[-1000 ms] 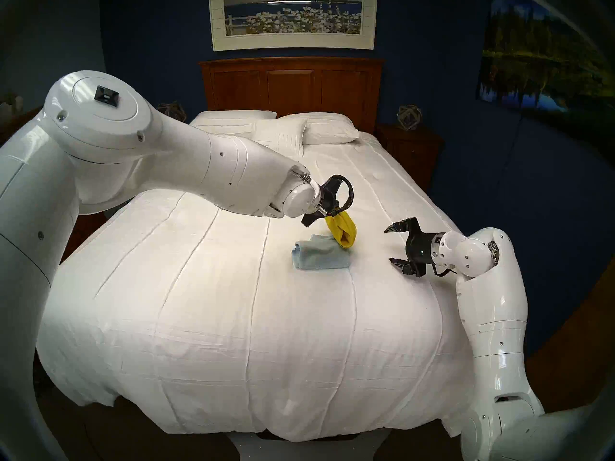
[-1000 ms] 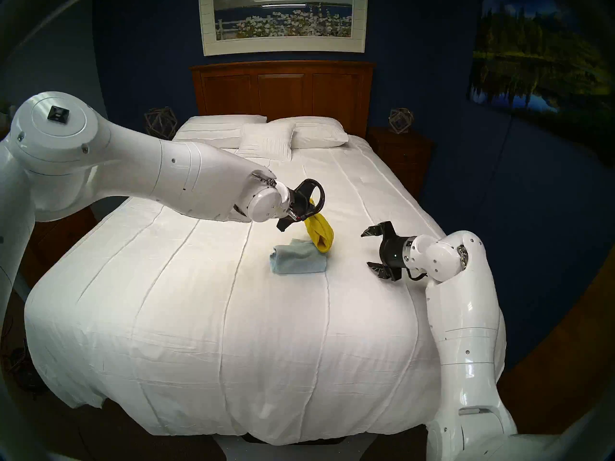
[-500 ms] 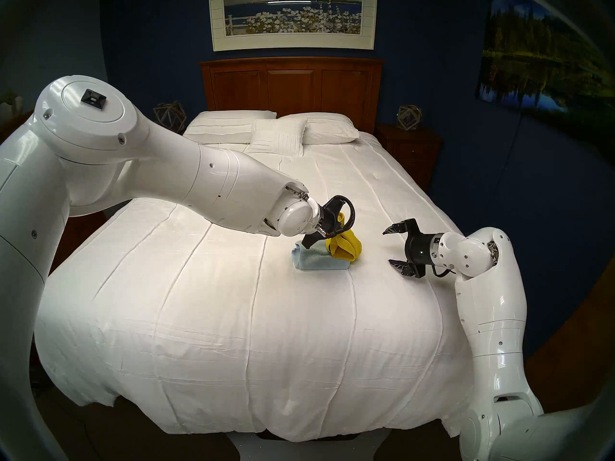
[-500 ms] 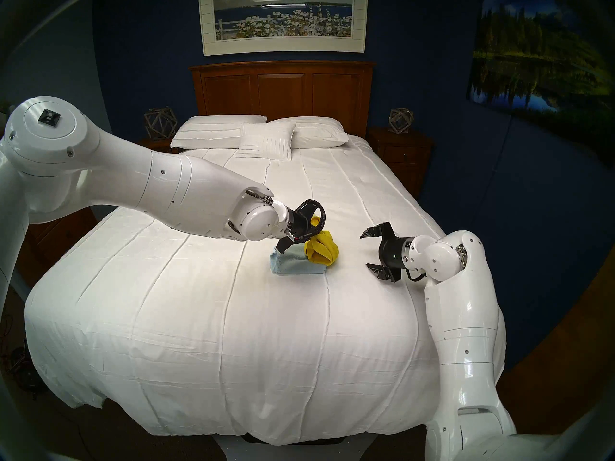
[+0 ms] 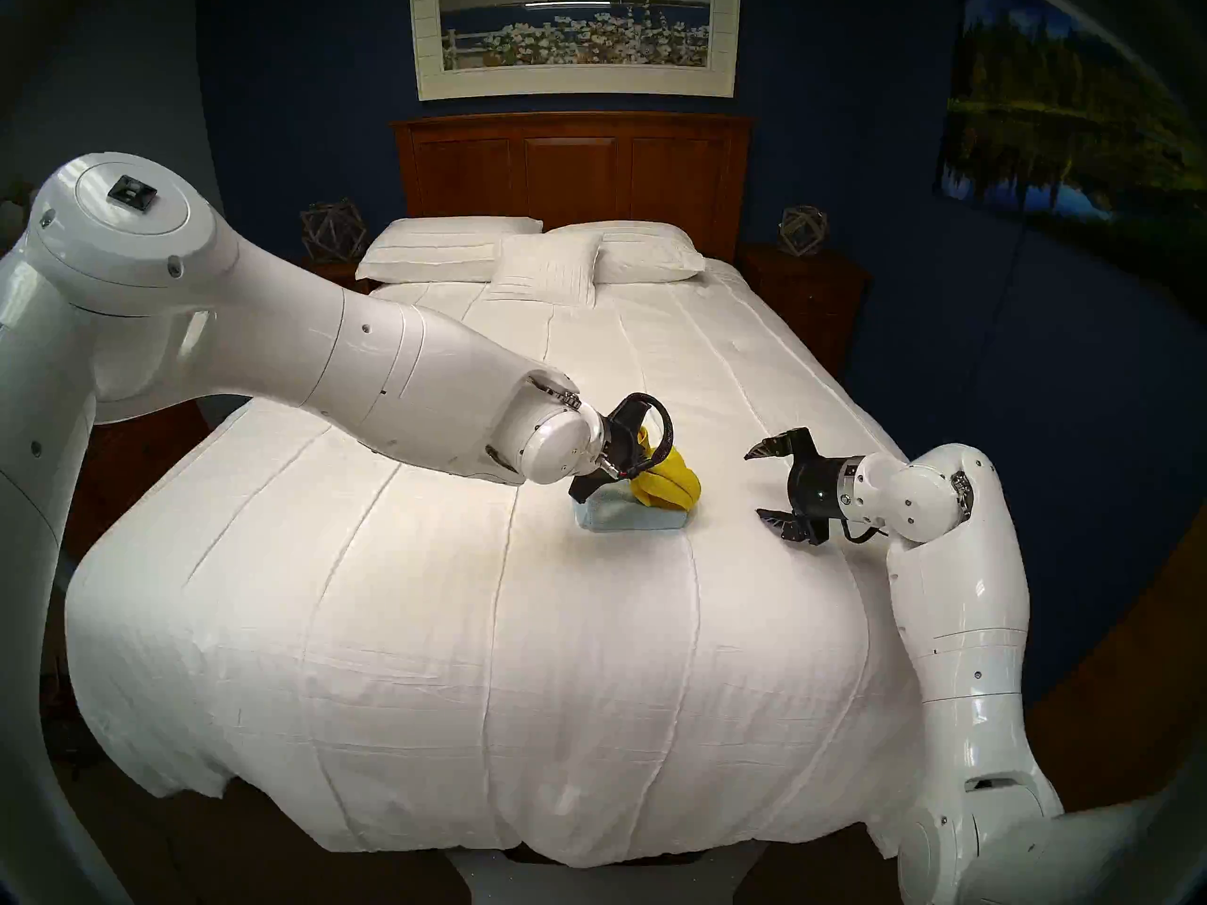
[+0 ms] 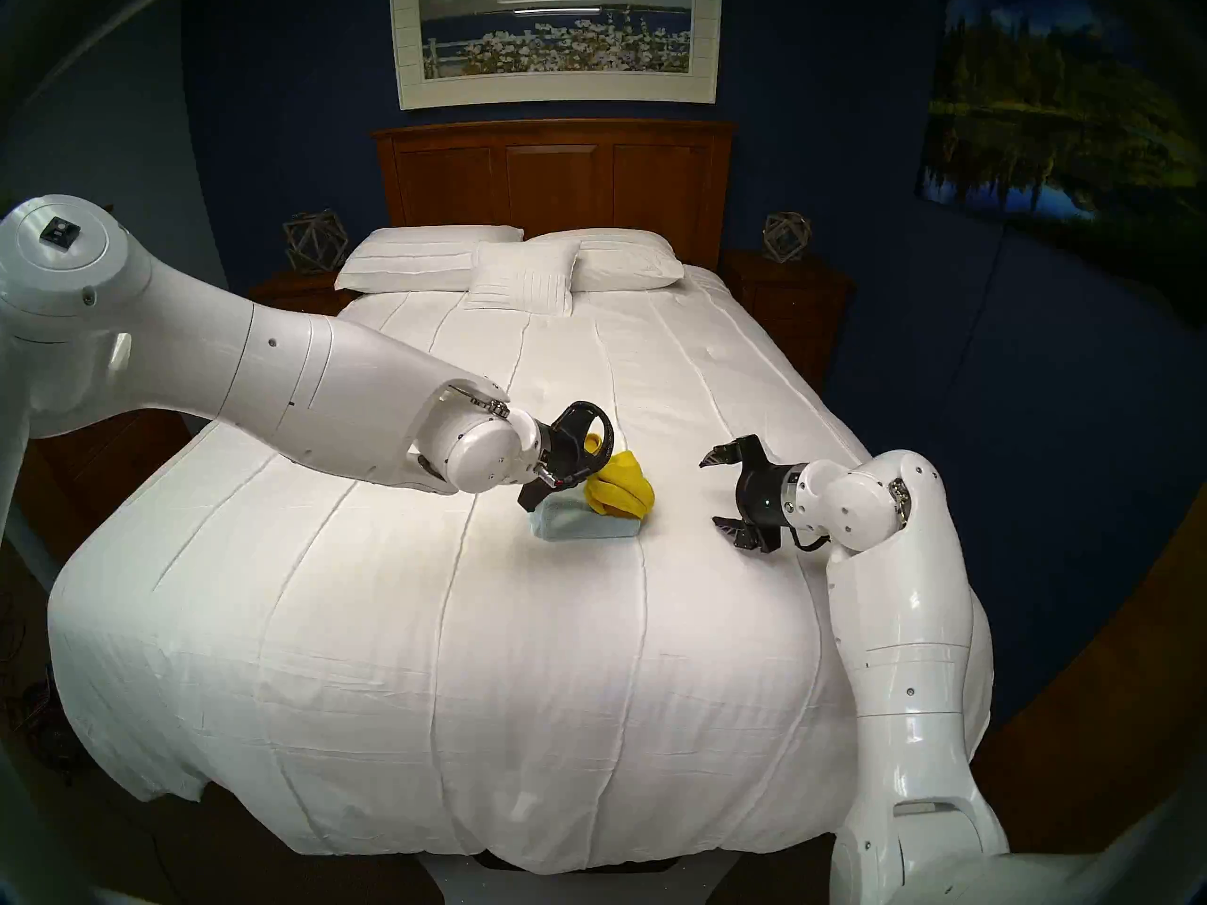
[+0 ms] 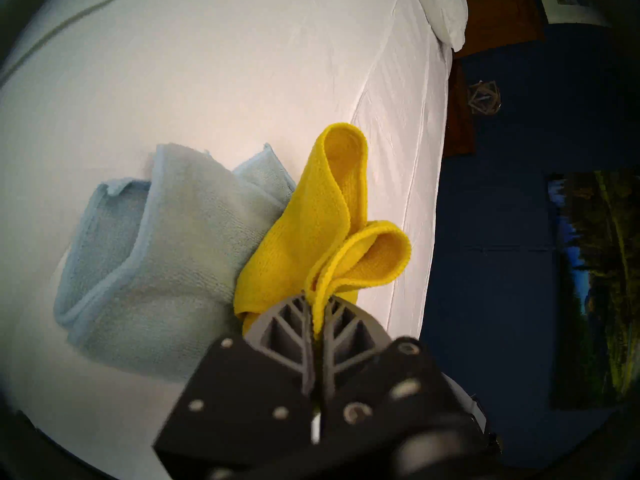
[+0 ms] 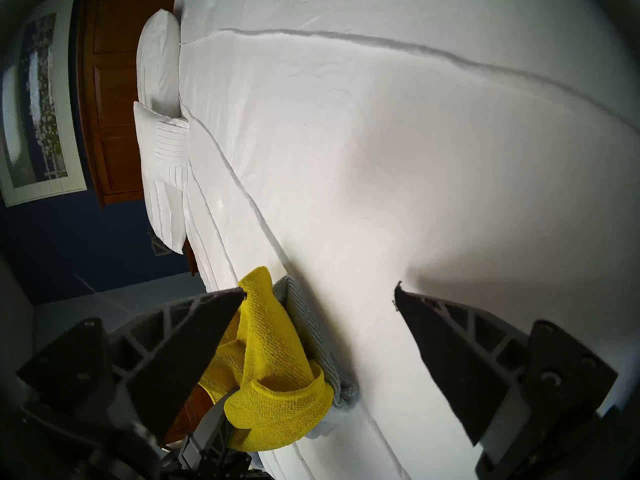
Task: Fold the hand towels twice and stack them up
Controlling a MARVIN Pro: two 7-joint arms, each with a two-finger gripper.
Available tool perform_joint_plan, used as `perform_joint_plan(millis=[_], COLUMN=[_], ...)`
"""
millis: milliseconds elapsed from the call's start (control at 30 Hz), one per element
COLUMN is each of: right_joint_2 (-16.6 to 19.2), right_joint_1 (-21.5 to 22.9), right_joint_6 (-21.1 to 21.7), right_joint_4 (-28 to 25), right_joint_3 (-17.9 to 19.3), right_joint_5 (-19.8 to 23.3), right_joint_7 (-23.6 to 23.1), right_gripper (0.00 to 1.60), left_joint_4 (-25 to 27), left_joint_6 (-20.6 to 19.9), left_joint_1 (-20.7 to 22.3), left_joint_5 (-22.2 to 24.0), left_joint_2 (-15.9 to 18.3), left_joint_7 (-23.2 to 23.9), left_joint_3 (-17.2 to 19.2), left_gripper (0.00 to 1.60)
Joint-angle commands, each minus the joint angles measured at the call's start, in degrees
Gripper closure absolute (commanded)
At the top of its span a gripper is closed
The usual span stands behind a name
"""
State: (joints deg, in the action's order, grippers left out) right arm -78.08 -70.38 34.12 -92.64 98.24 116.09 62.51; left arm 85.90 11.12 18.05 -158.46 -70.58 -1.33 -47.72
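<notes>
The white bedspread (image 5: 457,623) fills nearly everything here, and the action sits a little right of its middle, well clear of the foot edge and far from the pillows (image 5: 542,257) up at the headboard (image 5: 575,166). Nothing else lies on the cover around the towels, so no clutter blocks the way.

On that patch rests the light blue towel (image 7: 166,261), folded into a thick pad with its long side running across the bed. The yellow towel (image 7: 311,233) is bunched over the blue pad's right end, toward the bed's right edge, its loops standing up rather than lying flat. It touches the blue one but covers only that end.

The left gripper (image 7: 317,316) has its jaws pinched together on an edge of the yellow towel, coming in low from the left side of the bed, right above the blue pad. So the stack's open area lies back toward that arm.

The right gripper (image 5: 764,486) hangs apart, jaws spread wide, holding nothing, near the right edge and beside the towels. It is the nearer free hand, I'd say, if the yellow bundle needs flattening.
</notes>
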Motion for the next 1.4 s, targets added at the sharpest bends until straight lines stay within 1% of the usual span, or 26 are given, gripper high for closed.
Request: perform_joint_plan(millis=[0, 67, 100, 133, 233, 300, 333, 367, 433, 467, 500, 567, 633, 667, 700, 733, 767, 800, 933, 1067, 1200, 1233, 1367], right_joint_2=[-0.1, -0.2, -0.2, -0.3, -0.3, -0.3, -0.3, -0.3, -0.5, -0.6, -0.7, -0.8, -0.9, -0.9, -0.9, -1.0, -1.1, -1.2, -1.6, -1.7, -1.9, -2.0, -2.5], right_joint_1=[0.6, 0.6, 0.6, 0.7, 0.9, 1.3, 1.5, 1.7, 1.9, 1.9, 1.8, 1.7, 1.7, 1.7, 1.7, 1.7, 1.8, 1.9, 2.5, 2.8, 2.7, 2.6, 2.5], right_joint_6=[-0.2, -0.2, 0.0, 0.0, 0.2, 0.2, 0.2, 0.3, 0.3, 0.3, 0.2, 0.3, 0.3, 0.3, 0.4, 0.4, 0.5, 0.4, 0.3, 0.4, 0.3, 0.3, 0.5], right_joint_4=[-1.5, -1.1, -0.9, -0.8, -0.6, -0.1, 0.2, 0.4, 0.5, 0.5, 0.4, 0.5, 0.4, 0.4, 0.2, 0.1, 0.1, 0.1, 0.3, 0.6, 0.7, 0.8, 0.9], right_joint_3=[0.0, -0.2, -0.5, -0.6, -0.8, -1.2, -1.3, -1.4, -1.5, -1.6, -1.7, -1.9, -1.9, -1.9, -1.9, -1.9, -1.9, -1.9, -2.2, -2.4, -2.4, -2.4, -2.4], right_joint_5=[0.1, 0.0, -0.1, -0.1, 0.2, -0.1, -0.2, -0.1, -0.1, 0.0, 0.0, -0.1, -0.1, -0.1, 0.0, 0.0, 0.1, 0.1, 0.1, 0.2, 0.3, 0.3, 0.9], right_joint_7=[0.1, 0.0, -0.1, -0.1, -0.2, -0.2, -0.2, -0.4, -0.5, -0.5, -0.6, -0.6, -0.6, -0.6, -0.7, -0.7, -0.9, -0.9, -1.1, -1.1, -1.1, -1.2, -1.5], right_gripper=[0.00, 0.00, 0.00, 0.00, 0.00, 0.00, 0.00, 0.00, 0.00, 0.00, 0.00, 0.00, 0.00, 0.00, 0.00, 0.00, 0.00, 0.00, 0.00, 0.00, 0.00, 0.00, 0.00], left_joint_4=[2.4, 3.6, 4.6, 5.0, 5.9, 6.6, 6.9, 7.3, 8.0, 8.4, 9.0, 10.0, 11.6, 11.6, 12.2, 12.8, 13.3, 13.7, 13.9, 15.1, 17.9, 18.6, 21.7], left_joint_6=[1.7, 2.3, 2.7, 2.9, 3.3, 3.6, 3.8, 4.0, 4.3, 4.5, 4.9, 5.6, 6.4, 6.4, 6.5, 6.8, 6.9, 7.2, 7.5, 8.2, 9.2, 10.1, 10.7], left_joint_1=[2.5, 2.8, 2.8, 2.9, 3.2, 3.4, 3.5, 3.6, 3.7, 3.8, 4.0, 4.2, 4.2, 4.2, 4.4, 4.4, 4.4, 4.3, 3.2, 3.5, 5.2, 5.5, 6.1], left_joint_5=[-0.2, -0.1, -0.1, -0.2, -0.2, 0.0, 0.0, 0.0, -0.1, -0.2, -0.2, -0.1, 0.0, 0.0, 0.0, 0.0, 0.0, 0.0, 0.4, 0.3, 0.0, 0.3, 0.6], left_joint_2=[2.9, 3.5, 4.0, 4.2, 4.6, 5.0, 5.2, 5.3, 5.6, 5.8, 6.0, 6.6, 7.5, 7.5, 7.6, 7.8, 8.0, 8.2, 8.6, 9.3, 11.5, 11.9, 14.2], left_joint_7=[1.2, 1.3, 1.6, 1.6, 1.8, 1.9, 2.0, 2.0, 2.2, 2.3, 2.4, 2.6, 2.8, 2.8, 2.5, 2.6, 2.8, 2.9, 3.5, 3.8, 3.9, 3.7, 4.5], left_joint_3=[-0.1, -0.2, -0.5, -0.6, -0.8, -0.7, -0.7, -0.8, -0.8, -0.9, -0.9, -1.0, -1.3, -1.3, -1.4, -1.4, -1.5, -1.6, -1.5, -1.7, -2.6, -2.8, -3.3], left_gripper=[1.60, 1.60, 1.55, 1.60, 1.60, 1.42, 1.26, 1.29, 1.29, 1.24, 1.24, 1.18, 0.84, 0.84, 0.70, 0.23, 0.04, 0.00, 0.00, 0.00, 0.00, 0.00, 0.00])
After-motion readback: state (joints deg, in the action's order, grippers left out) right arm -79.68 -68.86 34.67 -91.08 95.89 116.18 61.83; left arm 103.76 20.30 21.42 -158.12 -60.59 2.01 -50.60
